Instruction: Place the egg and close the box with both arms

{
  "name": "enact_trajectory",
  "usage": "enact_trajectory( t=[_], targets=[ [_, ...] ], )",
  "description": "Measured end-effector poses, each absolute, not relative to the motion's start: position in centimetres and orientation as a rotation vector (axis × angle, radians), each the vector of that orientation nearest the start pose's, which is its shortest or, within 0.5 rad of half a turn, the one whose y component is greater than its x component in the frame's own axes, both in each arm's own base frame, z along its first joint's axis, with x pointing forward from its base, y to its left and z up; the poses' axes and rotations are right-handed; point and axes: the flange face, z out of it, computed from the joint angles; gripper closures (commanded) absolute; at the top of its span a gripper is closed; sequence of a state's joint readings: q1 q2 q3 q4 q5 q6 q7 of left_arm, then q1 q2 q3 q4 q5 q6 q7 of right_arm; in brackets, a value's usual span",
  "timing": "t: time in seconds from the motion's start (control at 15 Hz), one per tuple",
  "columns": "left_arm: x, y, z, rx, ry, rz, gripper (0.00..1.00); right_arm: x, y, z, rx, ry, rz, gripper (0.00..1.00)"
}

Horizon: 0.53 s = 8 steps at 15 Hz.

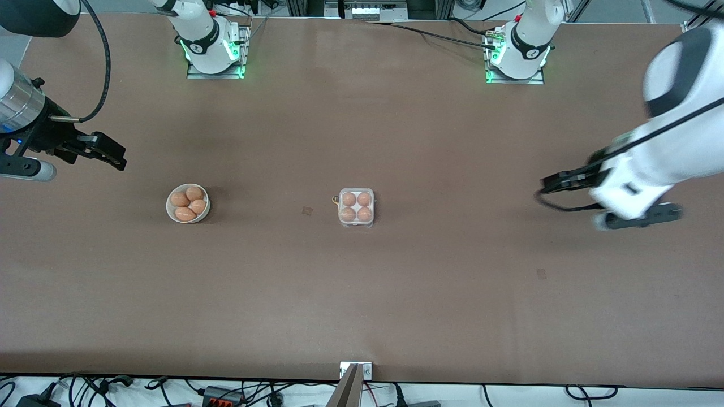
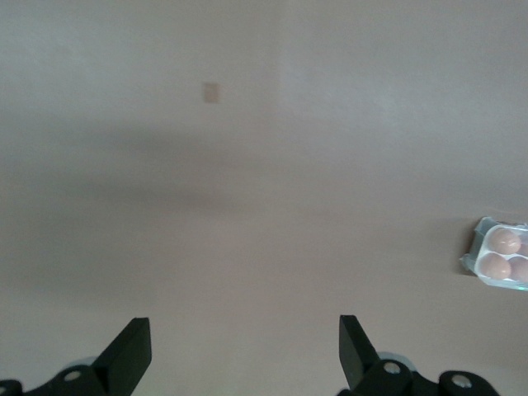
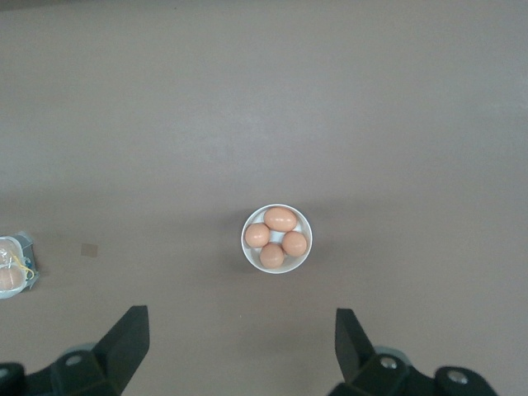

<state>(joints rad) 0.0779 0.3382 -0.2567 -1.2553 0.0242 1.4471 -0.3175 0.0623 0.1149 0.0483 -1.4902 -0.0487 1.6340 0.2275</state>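
Box (image 1: pixel 356 207) at table (image 1: pixel 362 294) centre, four eggs seated, lid apparently shut. Bowl (image 1: pixel 188 203) at its 9 o'clock, holding spares. Left gripper (image 2: pixel 243 351) and right gripper (image 3: pixel 241 346) both spread, empty, wide over opposite table ends, the left still moving, seemingly clear because finished.

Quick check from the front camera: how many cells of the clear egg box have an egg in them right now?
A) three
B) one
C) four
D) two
C: the box shows an egg in each of its four round cells, none bare.
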Motion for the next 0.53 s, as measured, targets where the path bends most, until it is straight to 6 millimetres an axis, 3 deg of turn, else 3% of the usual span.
enact_trajectory(
  t=[0.27,0.53],
  targets=[
    [59.4,-2.9,59.2,-3.133,-0.020,0.150,0.00,59.3,6.2,60.3,-3.174,0.174,-0.058,0.00],
    [55.0,-2.1,58.9,-3.122,-0.011,0.005,0.00,59.3,6.2,60.3,-3.174,0.173,-0.058,0.00]
  ],
)
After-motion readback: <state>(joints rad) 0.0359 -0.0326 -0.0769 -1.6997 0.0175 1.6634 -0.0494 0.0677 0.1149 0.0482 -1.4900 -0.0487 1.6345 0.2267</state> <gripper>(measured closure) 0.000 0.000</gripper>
